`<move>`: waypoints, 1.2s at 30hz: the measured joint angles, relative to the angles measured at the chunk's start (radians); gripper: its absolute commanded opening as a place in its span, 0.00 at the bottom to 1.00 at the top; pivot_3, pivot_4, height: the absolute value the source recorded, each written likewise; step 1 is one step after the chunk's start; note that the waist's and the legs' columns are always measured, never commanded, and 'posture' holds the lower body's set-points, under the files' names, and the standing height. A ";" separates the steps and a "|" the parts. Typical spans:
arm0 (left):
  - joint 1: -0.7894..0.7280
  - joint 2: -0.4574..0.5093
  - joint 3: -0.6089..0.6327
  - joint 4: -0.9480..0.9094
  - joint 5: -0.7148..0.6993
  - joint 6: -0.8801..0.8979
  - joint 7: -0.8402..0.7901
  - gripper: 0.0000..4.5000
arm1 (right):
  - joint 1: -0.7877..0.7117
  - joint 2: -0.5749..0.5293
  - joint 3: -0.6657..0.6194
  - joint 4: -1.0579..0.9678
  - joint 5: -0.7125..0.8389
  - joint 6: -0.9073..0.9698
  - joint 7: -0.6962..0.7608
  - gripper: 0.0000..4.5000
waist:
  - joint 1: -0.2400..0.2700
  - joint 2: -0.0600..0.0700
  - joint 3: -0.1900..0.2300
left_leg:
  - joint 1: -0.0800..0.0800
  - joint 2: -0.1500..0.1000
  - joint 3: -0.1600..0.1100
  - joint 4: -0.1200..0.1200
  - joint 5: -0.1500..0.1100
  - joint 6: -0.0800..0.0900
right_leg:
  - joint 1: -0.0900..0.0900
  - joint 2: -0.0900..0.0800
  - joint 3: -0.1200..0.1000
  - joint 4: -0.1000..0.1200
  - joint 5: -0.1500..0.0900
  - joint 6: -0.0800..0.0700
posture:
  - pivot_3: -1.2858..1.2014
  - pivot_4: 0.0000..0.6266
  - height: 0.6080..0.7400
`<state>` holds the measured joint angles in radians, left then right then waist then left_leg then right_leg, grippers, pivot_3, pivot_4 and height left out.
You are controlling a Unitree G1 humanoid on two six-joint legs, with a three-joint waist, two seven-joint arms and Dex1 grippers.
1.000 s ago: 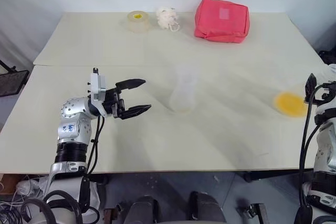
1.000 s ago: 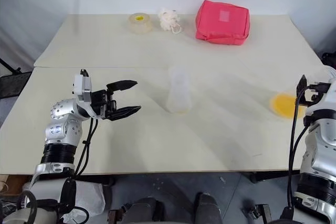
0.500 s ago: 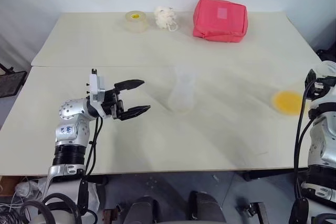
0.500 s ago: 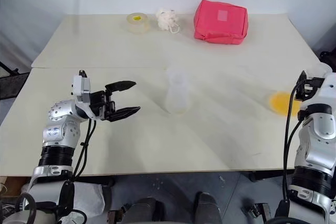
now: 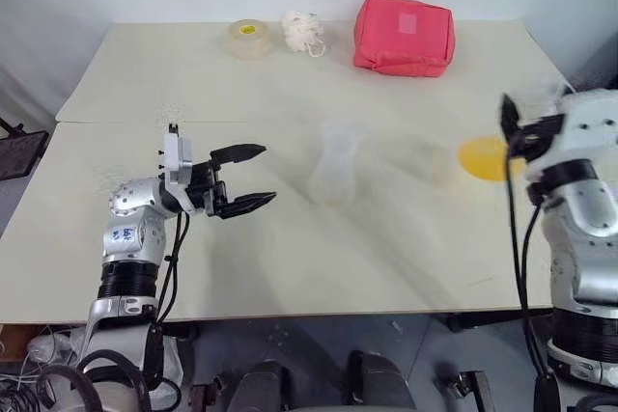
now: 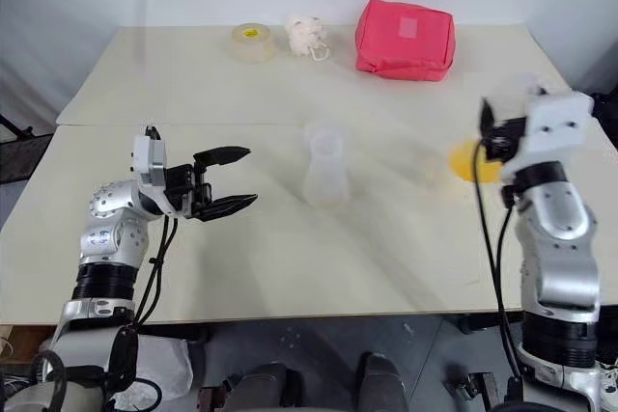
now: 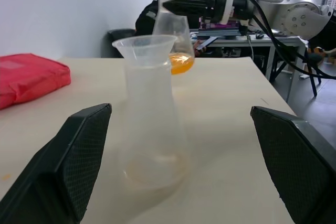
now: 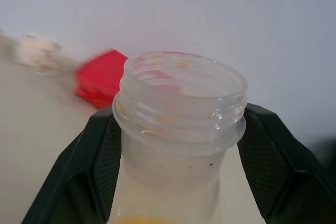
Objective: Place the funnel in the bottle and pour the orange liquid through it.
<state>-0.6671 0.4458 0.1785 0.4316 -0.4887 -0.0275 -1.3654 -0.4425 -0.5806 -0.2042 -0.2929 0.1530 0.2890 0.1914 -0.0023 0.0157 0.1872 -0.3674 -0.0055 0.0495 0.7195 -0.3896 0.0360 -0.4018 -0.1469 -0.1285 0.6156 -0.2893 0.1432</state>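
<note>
Gripping the flask (image 8: 178,129) of orange liquid (image 5: 480,157) by its neck, the right tool (image 8: 176,150) has swung it off the worktop (image 5: 290,238) toward the funnel-topped bottle (image 7: 152,124); left tool (image 5: 253,178) gapes, empty

Around the bottle (image 5: 333,173) with the funnel (image 7: 144,45) in its neck, the bench (image 5: 290,248) lies bare on the near side, so a hand could pass there freely. On the bottle's left the left gripper (image 5: 255,178) hangs with its fingers wide apart, pointing at it with a clear gap between, and on its right the right gripper (image 6: 490,138) grips the neck of a second flask (image 7: 175,35) with the orange liquid (image 5: 486,157) in its base, well apart from the bottle. Far behind the bottle, the tape roll (image 5: 248,38), white ball (image 5: 303,32) and red pouch (image 5: 404,35) line the far edge, well clear.
</note>
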 measured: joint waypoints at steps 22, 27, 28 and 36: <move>-0.075 -0.031 0.000 0.128 -0.004 -0.039 -0.044 1.00 | -0.334 -0.052 0.467 0.276 -0.665 -0.445 0.041 0.62 | -0.015 0.000 0.000 | -0.004 -0.001 0.001 -0.001 0.000 0.000 | -0.006 0.000 -0.003 0.003 0.000 0.000 | 0.52 0.24 1.00; -0.081 -0.031 0.000 0.128 -0.004 -0.039 -0.044 1.00 | -0.366 -0.060 0.473 0.340 -0.740 -0.547 0.023 0.62 | -0.028 0.000 0.000 | -0.004 0.000 0.000 -0.002 0.000 0.000 | -0.007 -0.001 -0.003 0.004 0.000 0.000 | 0.52 0.24 1.00; -0.085 -0.031 0.000 0.128 -0.004 -0.039 -0.044 1.00 | -0.370 -0.065 0.473 0.346 -0.752 -0.562 0.020 0.62 | -0.028 0.000 0.000 | -0.004 0.000 0.000 -0.002 0.000 0.000 | -0.007 -0.001 -0.003 0.004 0.000 0.000 | 0.52 0.24 1.00; -0.089 -0.031 0.000 0.128 -0.004 -0.039 -0.044 1.00 | -0.417 -0.101 0.473 0.429 -0.846 -0.687 -0.019 0.62 | -0.029 0.000 0.000 | -0.004 0.001 0.000 -0.002 0.000 0.000 | -0.007 -0.001 -0.003 0.004 0.000 0.000 | 0.52 0.24 1.00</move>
<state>-0.7566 0.4149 0.1785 0.5595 -0.4926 -0.0666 -1.4096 -0.8598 -0.6815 0.2690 0.1359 -0.6927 -0.3976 0.1725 -0.0309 0.0154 0.1873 -0.3712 -0.0049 0.0499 0.7178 -0.3895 0.0360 -0.4086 -0.1482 -0.1317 0.6199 -0.2893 0.1432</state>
